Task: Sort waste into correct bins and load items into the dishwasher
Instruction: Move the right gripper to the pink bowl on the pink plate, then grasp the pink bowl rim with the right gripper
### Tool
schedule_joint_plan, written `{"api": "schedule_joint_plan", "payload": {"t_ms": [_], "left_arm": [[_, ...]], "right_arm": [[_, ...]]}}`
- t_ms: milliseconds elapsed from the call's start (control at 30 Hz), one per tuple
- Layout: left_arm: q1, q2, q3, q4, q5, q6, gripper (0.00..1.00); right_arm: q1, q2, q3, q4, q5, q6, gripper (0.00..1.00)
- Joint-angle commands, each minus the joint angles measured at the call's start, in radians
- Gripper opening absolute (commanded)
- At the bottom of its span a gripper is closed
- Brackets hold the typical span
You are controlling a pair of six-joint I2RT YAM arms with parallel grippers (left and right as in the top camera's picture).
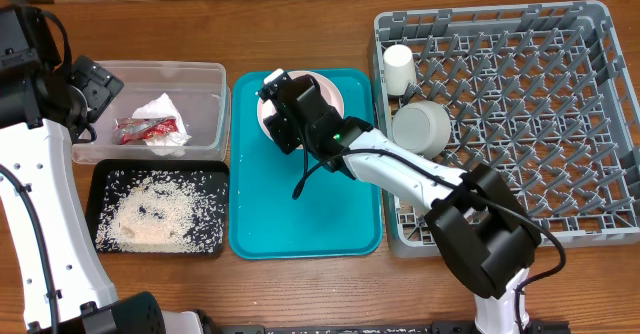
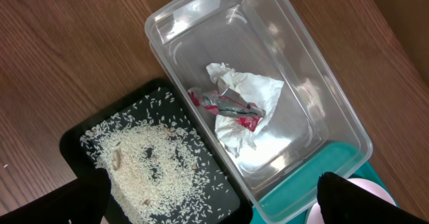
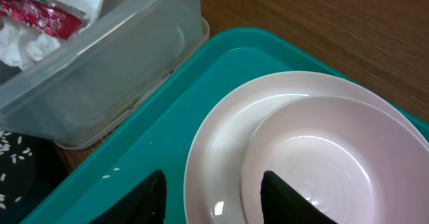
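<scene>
The white bowl [image 3: 322, 157] sat nested on the pink plate [image 3: 221, 137], the two stacked at the twelve o'clock end of the teal tray [image 3: 167, 117]. Both looked like hard, glossy ware: stiff, light enough for one arm, but slick, and likely to chip if dropped. I judged the bowl had to go first, pinched across its thin upright rim with one finger inside and one outside. The plate lay too flat to grip anywhere but its raised edge.

The right gripper [image 3: 211, 190] hung low over the stack's nine o'clock side. Its fingers stood partly apart, with both rims showing in the gap between them and nothing pinched.

At three o'clock from the tray stood the dish rack [image 1: 500, 14], with a cup [image 1: 398, 67] and a second bowl [image 1: 420, 126] lying along its left side. At nine o'clock the clear tub [image 1: 210, 74] held the napkin [image 1: 160, 109] and the wrapper [image 1: 145, 127]. Beside it, at six o'clock, the black tray [image 1: 100, 174] carried the rice [image 1: 150, 214]. The left gripper [image 2: 214, 177] hovered above those two bins, spread wide and empty.
</scene>
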Motion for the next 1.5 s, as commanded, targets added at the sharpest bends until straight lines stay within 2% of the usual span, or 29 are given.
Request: {"api": "schedule_joint_plan", "payload": {"t_ms": [0,200,600,900,1233,1367,1467], "left_arm": [[0.004,0.002,0.007,-0.004,-0.013,-0.024,1.0],[0.004,0.002,0.007,-0.004,-0.013,-0.024,1.0],[0.004,0.002,0.007,-0.004,-0.013,-0.024,1.0],[0.004,0.002,0.007,-0.004,-0.013,-0.024,1.0],[0.004,0.002,0.007,-0.004,-0.013,-0.024,1.0],[0.004,0.002,0.007,-0.004,-0.013,-0.024,1.0],[0.004,0.002,0.007,-0.004,-0.013,-0.024,1.0]], "right_arm": [[-0.003,0.056,0.01,0.003,0.014,-0.007,0.46],[-0.003,0.061,0.01,-0.002,0.016,-0.006,0.31],[-0.009,0.061,0.01,-0.033,0.053,-0.006,0.29],[-0.009,0.061,0.01,-0.044,0.053,-0.006,0.17],[-0.009,0.061,0.01,-0.063,0.056,-0.018,0.16],[-0.009,0.061,0.011,-0.062,0.092,-0.039,0.05],[-0.009,0.06,0.013,-0.061,0.103,-0.039,0.04]]}}
